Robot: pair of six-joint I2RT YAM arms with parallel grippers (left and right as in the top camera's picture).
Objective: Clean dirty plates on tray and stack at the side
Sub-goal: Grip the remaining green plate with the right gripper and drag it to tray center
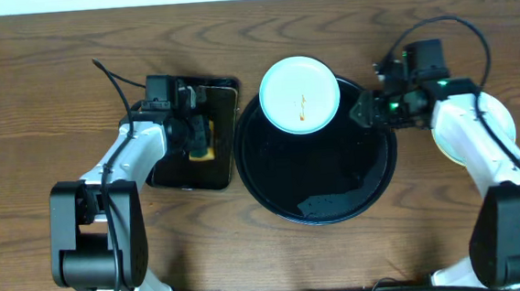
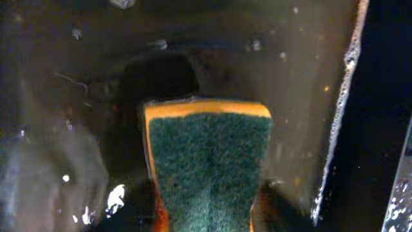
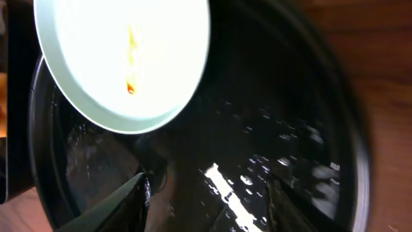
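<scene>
Clamps the sponge (image 2: 209, 161) in the left gripper (image 1: 193, 132) over the rectangular tray (image 1: 224, 111) at left, holds the right gripper (image 3: 209, 190) open and empty at the round tray (image 1: 318, 183)'s right rim, leaves one sauce-streaked plate (image 1: 300, 94) unwashed at its far edge, other plates (image 1: 504, 124) apparently set aside at right.

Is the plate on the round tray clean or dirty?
Dirty. The plate on the tray has an orange-brown streak near its middle, clear overhead and from the right wrist.

**Robot lab bench for dishwashing trials**

A robot's left arm (image 1: 136, 149) and right arm (image 1: 466, 136) stand at the edge of a wood-grain worktop (image 1: 19, 107), a cable (image 1: 113, 75) trailing loose. Between them: a round tray (image 1: 317, 178), a smeared plate (image 1: 300, 94), a rectangular tray (image 1: 184, 176) with a sponge (image 2: 209, 161).
</scene>
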